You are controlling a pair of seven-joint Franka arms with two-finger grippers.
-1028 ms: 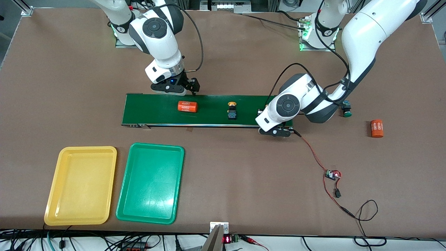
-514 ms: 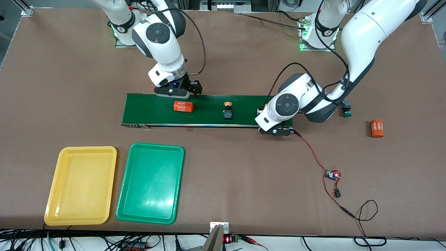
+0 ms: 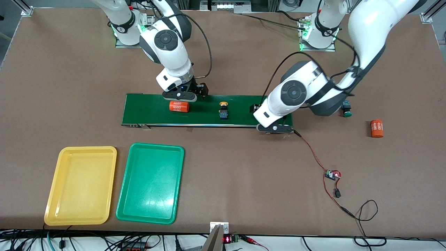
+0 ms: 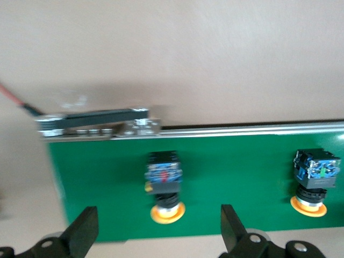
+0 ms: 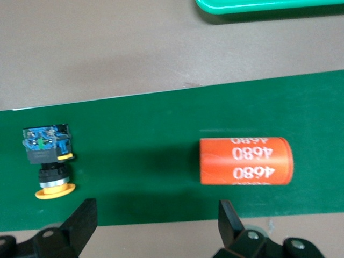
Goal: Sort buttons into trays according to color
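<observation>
Yellow-capped button (image 4: 165, 185) on conveyor belt (image 3: 205, 118): I judged it light, rigid; grip the body. Left end effector (image 4: 156, 234) and right end effector (image 5: 156, 228) both gaped wide, empty, above the belt.

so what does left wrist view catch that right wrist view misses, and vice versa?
Only the left wrist view: a second yellow button between the open left gripper fingers, lying on the belt near its end, plus the belt's end bracket and a red wire.
Only the right wrist view: the orange 4680 cylinder on the belt under the open right gripper, and a corner of the green tray.
Both: the green conveyor belt, the brown table, and the mid-belt yellow button.
</observation>
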